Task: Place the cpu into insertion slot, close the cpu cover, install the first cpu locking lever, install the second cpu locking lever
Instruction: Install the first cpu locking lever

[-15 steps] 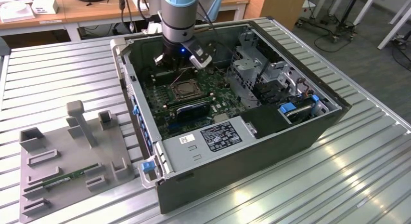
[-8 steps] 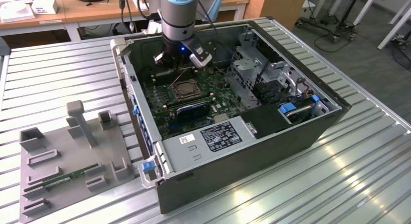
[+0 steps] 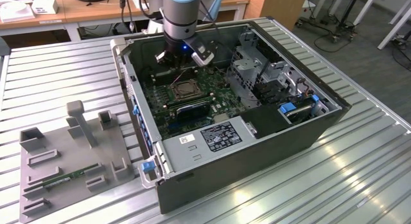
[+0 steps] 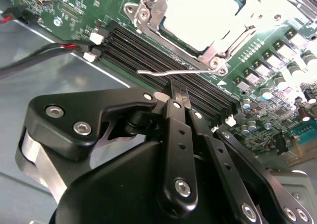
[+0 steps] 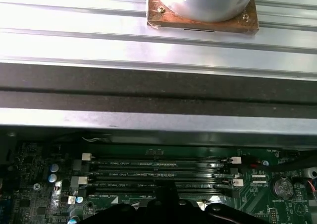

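The cpu (image 4: 198,13) lies in the insertion slot (image 3: 183,90), its pale metal top showing. The silvery cpu cover (image 4: 229,40) is folded down around it. A thin wire locking lever (image 4: 158,73) sticks out free along the socket's edge, over the black memory slots (image 4: 143,48). My gripper (image 4: 177,91) is shut with nothing between its black fingers, its tip right beside that lever. In the exterior view the gripper (image 3: 180,66) hangs inside the open computer case, just beyond the socket. In the first wrist view the gripper (image 5: 166,196) points at the memory slots (image 5: 158,172).
The case wall (image 5: 158,92) runs close behind the gripper. Red and black cables (image 4: 49,50) lie beside the board. A drive cage (image 3: 257,72) and power supply (image 3: 218,135) fill the case's other parts. A grey fixture tray (image 3: 70,161) holding a memory stick (image 3: 64,178) sits on the exterior view's left.
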Tool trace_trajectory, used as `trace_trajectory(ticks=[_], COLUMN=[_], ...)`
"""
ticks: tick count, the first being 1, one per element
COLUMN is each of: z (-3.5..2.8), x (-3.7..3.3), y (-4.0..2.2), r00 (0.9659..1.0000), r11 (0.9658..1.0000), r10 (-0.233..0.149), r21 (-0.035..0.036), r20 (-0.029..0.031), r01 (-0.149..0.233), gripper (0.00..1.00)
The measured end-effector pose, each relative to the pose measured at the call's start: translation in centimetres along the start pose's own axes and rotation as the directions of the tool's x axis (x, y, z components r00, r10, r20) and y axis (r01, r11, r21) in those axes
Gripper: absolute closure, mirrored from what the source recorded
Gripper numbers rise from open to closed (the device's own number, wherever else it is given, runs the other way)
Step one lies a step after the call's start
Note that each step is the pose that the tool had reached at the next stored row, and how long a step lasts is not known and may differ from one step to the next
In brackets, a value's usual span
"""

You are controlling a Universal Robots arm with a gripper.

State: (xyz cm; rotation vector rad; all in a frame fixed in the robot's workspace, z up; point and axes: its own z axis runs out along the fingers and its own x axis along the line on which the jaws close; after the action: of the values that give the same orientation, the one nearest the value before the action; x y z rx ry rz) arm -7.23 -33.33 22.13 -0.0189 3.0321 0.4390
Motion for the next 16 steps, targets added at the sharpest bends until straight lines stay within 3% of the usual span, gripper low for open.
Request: trace_trajectory(ticks=[16], z=[-0.05], x=[-0.15], y=[-0.24], r00=[1.0000], r11=[1.0000], r10=[0.001], r21=[0.0000], r20=[0.0001], r01=[-0.001], gripper=[0.89])
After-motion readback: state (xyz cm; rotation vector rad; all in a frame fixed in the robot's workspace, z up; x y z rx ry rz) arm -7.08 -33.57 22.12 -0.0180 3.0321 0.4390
